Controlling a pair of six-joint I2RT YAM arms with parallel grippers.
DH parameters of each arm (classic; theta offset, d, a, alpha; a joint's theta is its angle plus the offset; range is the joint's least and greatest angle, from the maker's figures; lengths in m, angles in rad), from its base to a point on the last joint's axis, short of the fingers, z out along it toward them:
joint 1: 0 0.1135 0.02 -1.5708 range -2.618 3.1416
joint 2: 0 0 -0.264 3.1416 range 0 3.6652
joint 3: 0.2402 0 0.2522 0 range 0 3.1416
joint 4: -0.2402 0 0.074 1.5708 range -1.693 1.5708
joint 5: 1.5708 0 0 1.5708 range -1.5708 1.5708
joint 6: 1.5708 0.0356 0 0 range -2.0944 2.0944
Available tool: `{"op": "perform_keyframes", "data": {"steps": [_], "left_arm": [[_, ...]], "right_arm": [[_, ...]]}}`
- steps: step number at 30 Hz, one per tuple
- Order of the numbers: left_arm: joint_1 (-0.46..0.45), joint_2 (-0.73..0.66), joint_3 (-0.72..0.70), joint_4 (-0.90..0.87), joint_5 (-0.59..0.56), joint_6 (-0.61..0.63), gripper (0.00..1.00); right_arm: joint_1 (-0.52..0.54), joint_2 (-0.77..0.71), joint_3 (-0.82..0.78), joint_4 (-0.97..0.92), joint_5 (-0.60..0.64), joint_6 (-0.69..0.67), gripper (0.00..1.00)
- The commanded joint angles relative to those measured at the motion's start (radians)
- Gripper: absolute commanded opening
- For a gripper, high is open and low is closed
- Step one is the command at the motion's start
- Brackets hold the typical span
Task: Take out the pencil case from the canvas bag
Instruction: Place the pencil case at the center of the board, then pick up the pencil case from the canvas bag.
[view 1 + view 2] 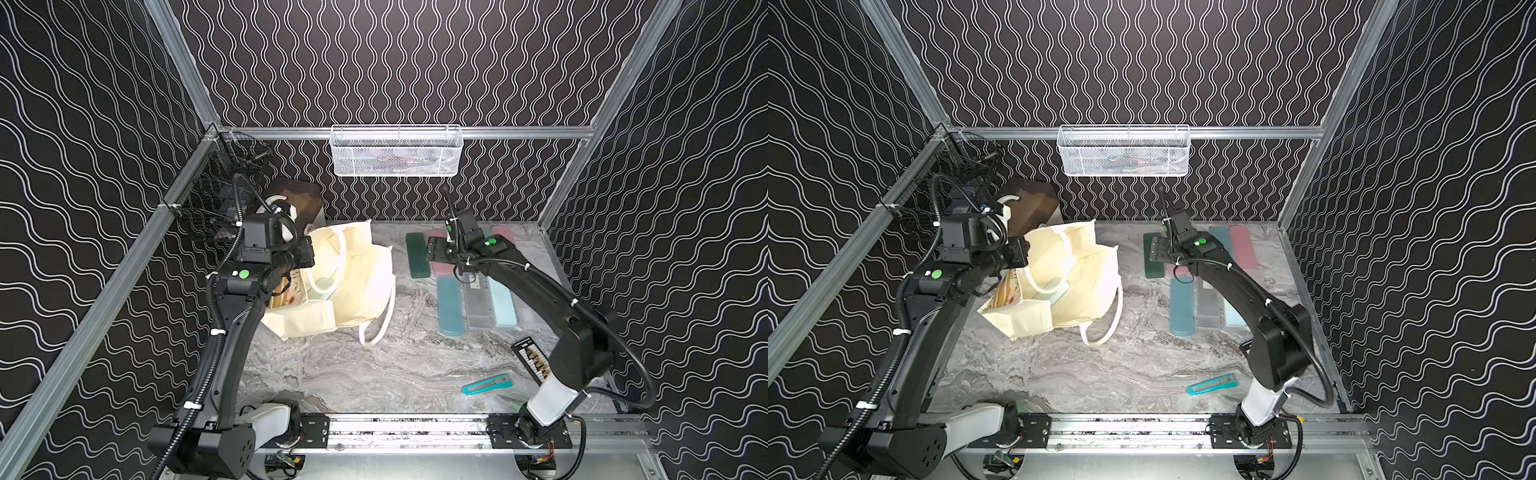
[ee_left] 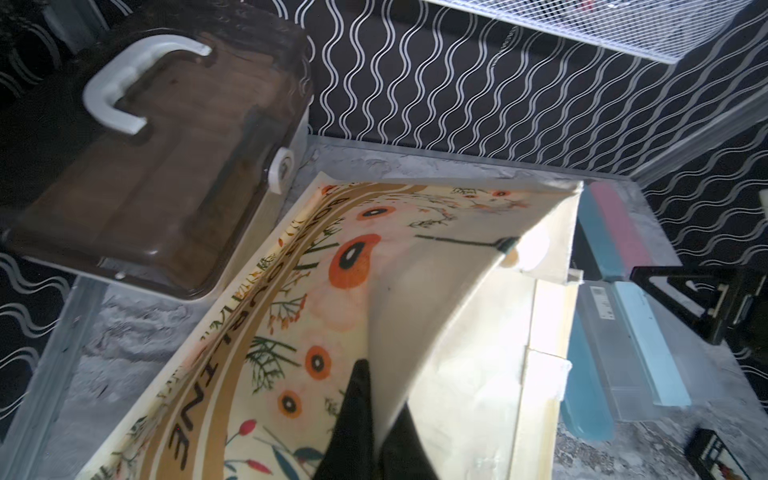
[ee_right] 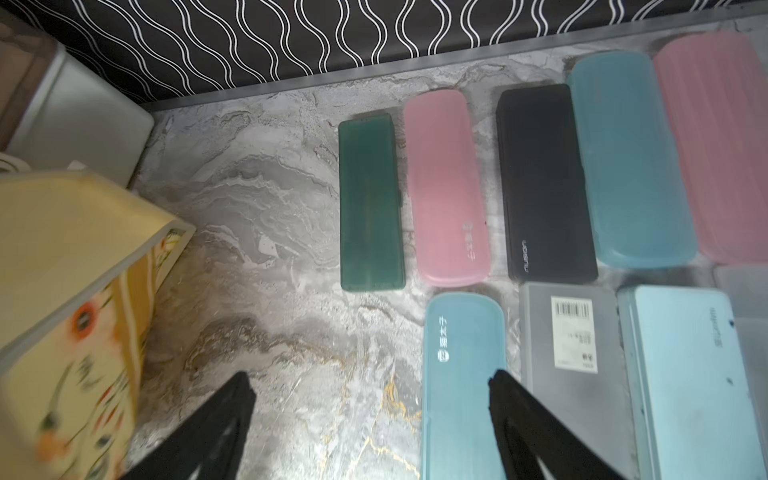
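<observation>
Left tool [image 2: 378,390] pinching canvas bag [image 1: 357,270] rim, mouth open, near surface's far-left corner. Pencil case [image 1: 324,286] lies inside. My right tool [image 3: 369,376] spread, empty, above laid-out cases [image 3: 444,187] far right. Next I'd reach right into the mouth.

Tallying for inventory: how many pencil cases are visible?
10. Back row: green, pink, black, teal, rose. Front row: aqua, grey, light blue, clear. Pale case inside canvas bag; others may hide there.
</observation>
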Motion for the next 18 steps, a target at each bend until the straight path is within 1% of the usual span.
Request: {"op": "perform_keyframes", "data": {"steps": [1,2,5,7,8,11,15,18], "left_arm": [[0.001,0.01,-0.009,0.153,0.142,-0.001,0.0],[0.001,0.013,-0.012,0.169,0.166,0.003,0.0],[0.001,0.019,-0.027,0.225,0.235,0.013,0.0],[0.0,0.023,-0.038,0.261,0.278,0.014,0.0],[0.001,0.023,-0.043,0.278,0.291,0.013,0.0],[0.0,0.022,-0.052,0.312,0.319,0.015,0.0],[0.0,0.021,-0.055,0.325,0.343,0.022,0.0],[-0.001,0.008,-0.073,0.349,0.364,0.023,0.0]], "right_arm": [[-0.002,-0.071,-0.051,0.046,0.036,0.021,0.89],[-0.002,-0.099,-0.067,0.039,0.04,0.028,0.86],[0.005,-0.211,-0.127,0.074,-0.079,0.007,0.85],[0.047,-0.289,-0.167,0.121,-0.145,0.01,0.83],[0.083,-0.315,-0.177,0.13,-0.13,0.011,0.82],[0.233,-0.361,-0.173,0.106,-0.029,0.011,0.77],[0.393,-0.381,-0.21,0.151,-0.044,0.041,0.68],[0.51,-0.349,-0.209,0.164,-0.01,0.039,0.61]]}}
